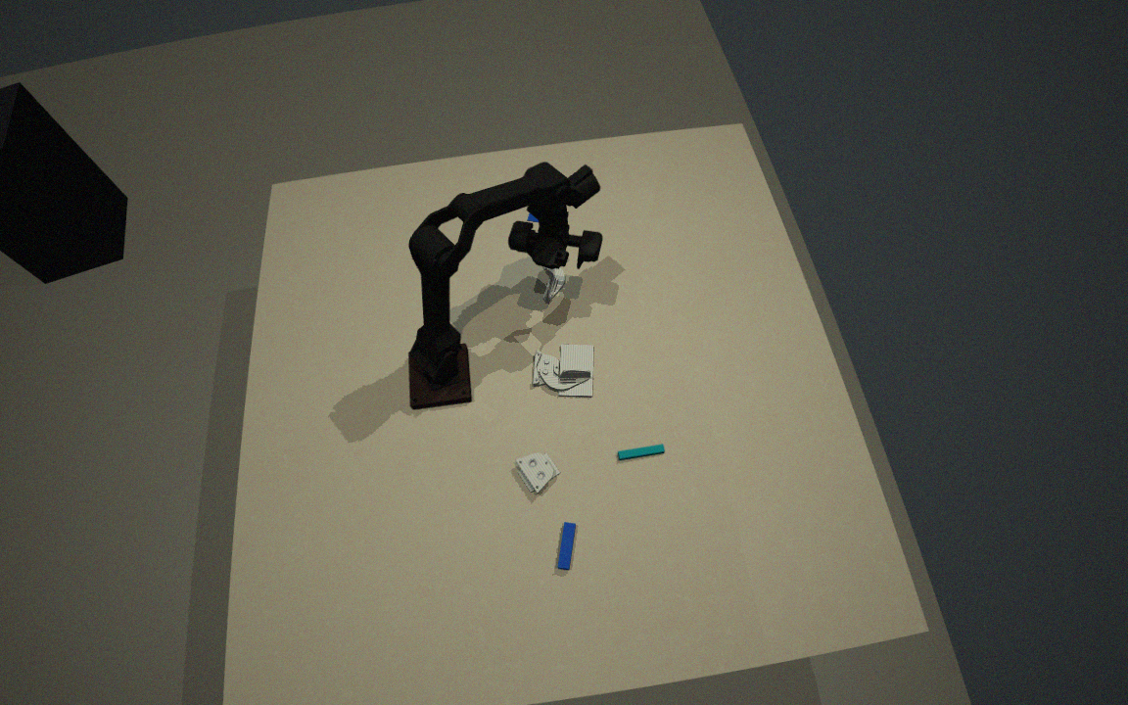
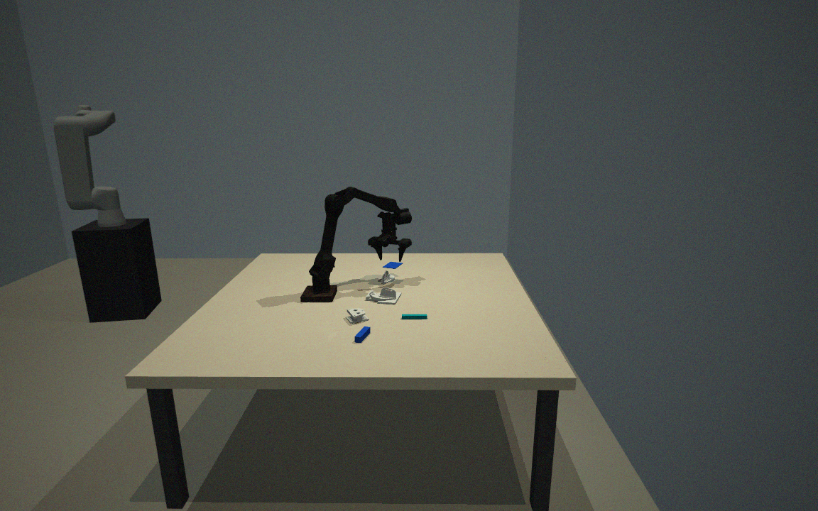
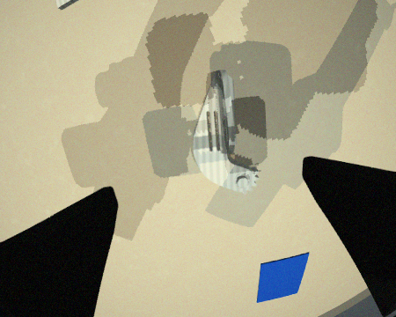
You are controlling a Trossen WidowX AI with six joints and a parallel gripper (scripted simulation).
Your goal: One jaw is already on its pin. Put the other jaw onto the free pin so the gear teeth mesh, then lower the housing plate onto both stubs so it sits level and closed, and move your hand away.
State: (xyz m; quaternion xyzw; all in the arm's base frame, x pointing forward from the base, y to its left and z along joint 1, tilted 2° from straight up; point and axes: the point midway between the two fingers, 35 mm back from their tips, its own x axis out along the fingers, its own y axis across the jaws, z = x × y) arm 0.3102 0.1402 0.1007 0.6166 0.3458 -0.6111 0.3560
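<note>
My gripper (image 1: 566,265) (image 2: 390,260) (image 3: 210,182) is open and empty, pointing down above the loose jaw. The loose white jaw (image 1: 555,282) (image 2: 386,278) (image 3: 211,141) lies on the table, with its toothed, holed end nearest the fingertips' line in the wrist view. The white base (image 1: 580,352) (image 2: 393,299) sits in front of it in the top and exterior views; the fitted jaw (image 1: 574,374) (image 2: 388,293) is on it. Gear meshing is too small to tell. The white housing plate (image 1: 537,471) (image 2: 356,312) lies apart, nearer the front, its two round holes visible.
A teal bar (image 1: 640,452) (image 2: 414,316) lies right of the housing plate. A blue bar (image 1: 566,545) (image 2: 362,334) lies nearer the front edge. A flat blue square (image 1: 532,217) (image 2: 392,265) (image 3: 282,278) lies behind the loose jaw, partly hidden by the arm in the top view.
</note>
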